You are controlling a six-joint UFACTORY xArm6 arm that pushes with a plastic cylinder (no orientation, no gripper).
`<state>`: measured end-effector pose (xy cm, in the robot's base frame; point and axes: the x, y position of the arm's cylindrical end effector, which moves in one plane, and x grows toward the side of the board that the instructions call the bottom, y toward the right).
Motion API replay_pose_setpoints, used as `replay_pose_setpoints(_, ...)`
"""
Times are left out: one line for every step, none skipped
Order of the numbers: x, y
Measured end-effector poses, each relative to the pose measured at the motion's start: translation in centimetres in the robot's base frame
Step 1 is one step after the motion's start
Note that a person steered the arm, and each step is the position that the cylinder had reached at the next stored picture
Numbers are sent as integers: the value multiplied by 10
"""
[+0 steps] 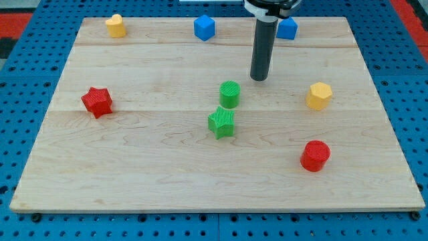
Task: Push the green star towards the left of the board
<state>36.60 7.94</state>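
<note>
The green star [221,122] lies near the middle of the wooden board [134,174]. A green cylinder [229,94] stands just above it, nearly touching it. My tip [259,77] rests on the board up and to the right of the green cylinder, a short gap away from it, and further up-right of the star. The dark rod rises straight to the view's top.
A red star [97,102] is at the left. A yellow block [116,25] sits at the top left. A blue cube [204,28] and a second blue block [287,29] are at the top. A yellow hexagon [319,96] and a red cylinder [315,155] are at the right.
</note>
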Motion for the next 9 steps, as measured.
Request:
replay_pose_setpoints(0, 0)
replay_pose_setpoints(23, 3)
replay_pose_setpoints(49, 3)
replay_pose_setpoints(71, -5)
replay_pose_setpoints(99, -49)
replay_pose_setpoints(127, -72)
replay_pose_setpoints(153, -113)
replay_pose_setpoints(130, -132)
replay_pose_setpoints(91, -134)
